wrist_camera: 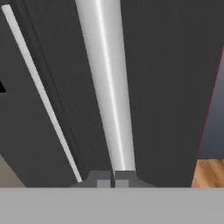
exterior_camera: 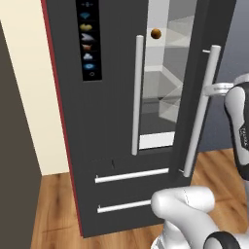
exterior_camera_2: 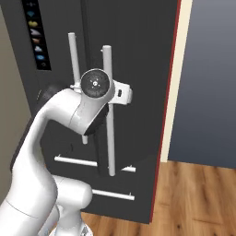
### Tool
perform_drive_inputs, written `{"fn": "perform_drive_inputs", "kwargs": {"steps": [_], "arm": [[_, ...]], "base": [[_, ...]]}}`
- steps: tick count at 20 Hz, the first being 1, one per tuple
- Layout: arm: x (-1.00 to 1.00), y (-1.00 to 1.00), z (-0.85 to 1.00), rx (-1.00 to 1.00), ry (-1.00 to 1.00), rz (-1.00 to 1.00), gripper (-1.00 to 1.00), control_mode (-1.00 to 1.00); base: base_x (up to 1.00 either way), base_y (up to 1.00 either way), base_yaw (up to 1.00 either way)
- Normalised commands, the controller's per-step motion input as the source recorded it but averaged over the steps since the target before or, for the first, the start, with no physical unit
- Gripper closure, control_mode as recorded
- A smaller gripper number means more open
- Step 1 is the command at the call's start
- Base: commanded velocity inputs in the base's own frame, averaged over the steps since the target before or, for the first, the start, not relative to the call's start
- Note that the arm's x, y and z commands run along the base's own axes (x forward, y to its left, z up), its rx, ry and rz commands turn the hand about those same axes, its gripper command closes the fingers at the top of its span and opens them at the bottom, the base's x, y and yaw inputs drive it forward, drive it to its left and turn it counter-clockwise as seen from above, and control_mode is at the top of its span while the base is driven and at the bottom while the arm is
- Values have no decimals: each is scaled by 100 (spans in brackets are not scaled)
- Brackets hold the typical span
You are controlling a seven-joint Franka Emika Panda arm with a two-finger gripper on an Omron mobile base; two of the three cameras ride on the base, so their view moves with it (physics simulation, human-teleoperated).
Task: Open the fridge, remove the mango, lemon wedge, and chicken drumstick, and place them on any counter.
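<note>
Because the fridge [exterior_camera: 112, 121] door must swing wider, the gripper [wrist_camera: 113, 180] is at its right handle [wrist_camera: 107, 87], but shut on nothing.

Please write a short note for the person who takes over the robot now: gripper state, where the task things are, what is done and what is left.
Gripper: at the right door's bar handle; the tips look closed together in front of it, not gripping it.
Fridge: right door is partly open, showing white shelves.
A small round orange item, probably the mango, sits on an upper shelf.
Done: door started.
Left: open it wider, take out the mango, lemon wedge and chicken drumstick, and place them on a counter.
</note>
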Motion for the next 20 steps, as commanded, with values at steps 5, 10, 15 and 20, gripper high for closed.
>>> {"fn": "perform_drive_inputs", "kwargs": {"steps": [5, 10, 15, 20], "arm": [[-100, -20, -3, 0, 0, 19, 100, -100], [-64, 26, 47, -8, 17, 1, 100, -100], [-3, 92, 43, -21, 35, -13, 100, -100], [15, 100, 2, -22, 27, -28, 100, -100]], "base": [[0, 0, 0], [0, 0, 0], [0, 0, 0], [0, 0, 0]]}}
